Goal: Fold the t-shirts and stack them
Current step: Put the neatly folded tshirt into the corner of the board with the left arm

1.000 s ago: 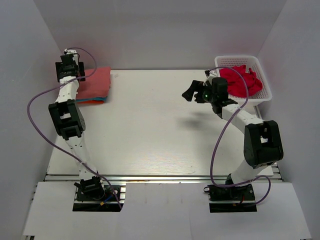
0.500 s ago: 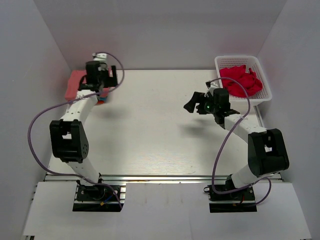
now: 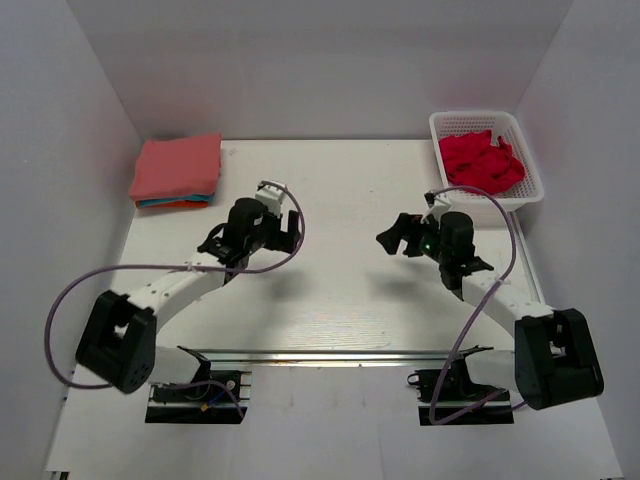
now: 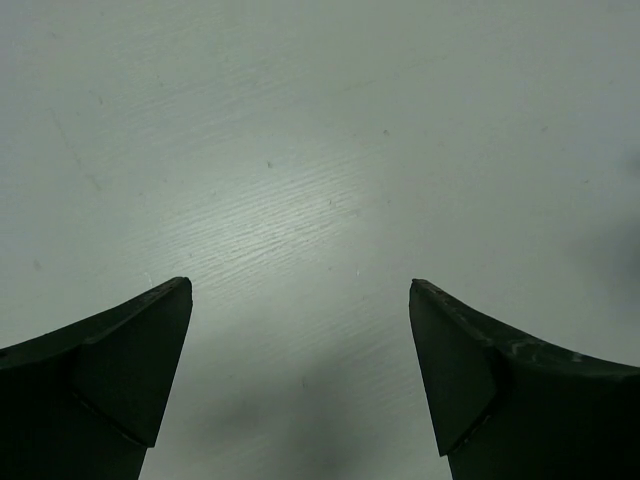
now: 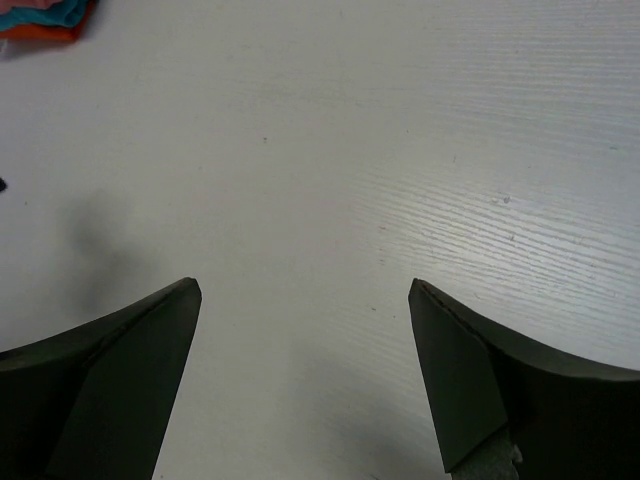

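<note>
A folded stack of t-shirts (image 3: 176,168), pink on top with teal and orange under it, lies at the back left corner. Its corner also shows in the right wrist view (image 5: 40,14). Crumpled red t-shirts (image 3: 481,160) fill the white basket (image 3: 530,188) at the back right. My left gripper (image 3: 283,232) hangs over bare table left of centre, open and empty (image 4: 300,300). My right gripper (image 3: 392,236) is over bare table right of centre, pointing left, open and empty (image 5: 300,300).
White walls close in the table (image 3: 330,290) on the left, back and right. A purple cable loops from each arm. The metal rail with the arm bases runs along the near edge.
My left arm has swung away from the folded stack toward the table's middle, leaving the stack uncovered. My right gripper has drawn back from the basket toward the near side.
</note>
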`<state>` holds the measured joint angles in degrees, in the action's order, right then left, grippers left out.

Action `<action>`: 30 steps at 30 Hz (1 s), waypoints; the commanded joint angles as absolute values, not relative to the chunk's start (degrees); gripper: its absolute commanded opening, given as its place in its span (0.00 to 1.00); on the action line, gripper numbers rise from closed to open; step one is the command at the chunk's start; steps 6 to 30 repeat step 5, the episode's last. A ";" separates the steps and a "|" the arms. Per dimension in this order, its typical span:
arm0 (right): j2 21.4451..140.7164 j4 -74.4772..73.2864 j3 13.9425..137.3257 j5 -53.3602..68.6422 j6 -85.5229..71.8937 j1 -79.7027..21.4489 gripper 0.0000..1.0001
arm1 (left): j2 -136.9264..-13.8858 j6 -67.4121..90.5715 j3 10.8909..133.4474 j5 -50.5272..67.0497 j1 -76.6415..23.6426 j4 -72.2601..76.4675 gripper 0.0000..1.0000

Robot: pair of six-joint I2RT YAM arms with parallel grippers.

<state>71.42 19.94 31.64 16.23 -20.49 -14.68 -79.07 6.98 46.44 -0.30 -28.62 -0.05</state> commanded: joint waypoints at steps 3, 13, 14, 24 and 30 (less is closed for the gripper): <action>67.24 29.18 26.99 17.49 -19.78 -14.59 0.90 | -71.02 7.56 44.65 -3.08 -30.06 5.36 1.00; 67.24 29.01 27.33 17.67 -19.51 -14.59 0.90 | -71.02 7.56 44.03 -3.08 -30.59 5.97 1.00; 67.24 29.01 27.33 17.67 -19.51 -14.59 0.90 | -71.02 7.56 44.03 -3.08 -30.59 5.97 1.00; 67.24 29.01 27.33 17.67 -19.51 -14.59 0.90 | -71.02 7.56 44.03 -3.08 -30.59 5.97 1.00; 67.24 29.01 27.33 17.67 -19.51 -14.59 0.90 | -71.02 7.56 44.03 -3.08 -30.59 5.97 1.00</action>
